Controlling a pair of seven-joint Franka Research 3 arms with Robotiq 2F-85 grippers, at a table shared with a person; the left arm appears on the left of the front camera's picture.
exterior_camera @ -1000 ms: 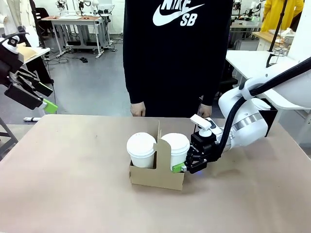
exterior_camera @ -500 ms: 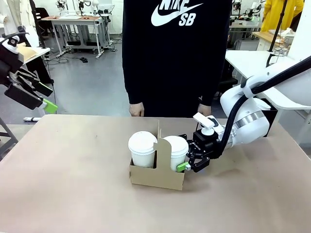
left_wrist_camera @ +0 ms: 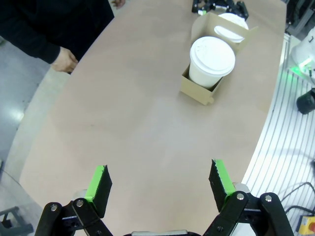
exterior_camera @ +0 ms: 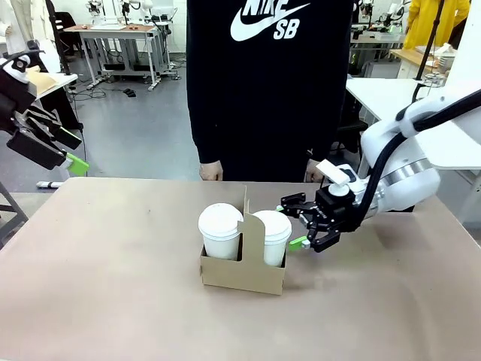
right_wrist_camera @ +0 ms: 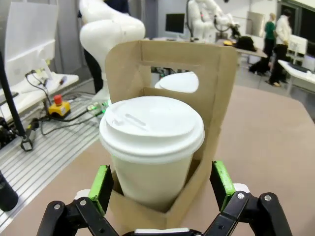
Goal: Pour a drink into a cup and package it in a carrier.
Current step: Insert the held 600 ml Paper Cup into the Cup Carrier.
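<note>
Now: brown cardboard carrier (exterior_camera: 242,275) holds two lidded white paper cups (exterior_camera: 220,232); both grippers' fingers (exterior_camera: 299,242) apart.

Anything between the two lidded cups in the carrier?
Yes: the carrier's upright handle tab stands between the left cup and right cup, seen in the front view.

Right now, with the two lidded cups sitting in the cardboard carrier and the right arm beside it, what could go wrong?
1. The right gripper has its jaws open close to the nearer cup; a sideways move could clip that cup or push the light carrier across the table.
2. The cups stand taller than the low carrier walls, so a knock might tip one.
3. The person's hand rests at the far edge, near the arm's working area.
</note>
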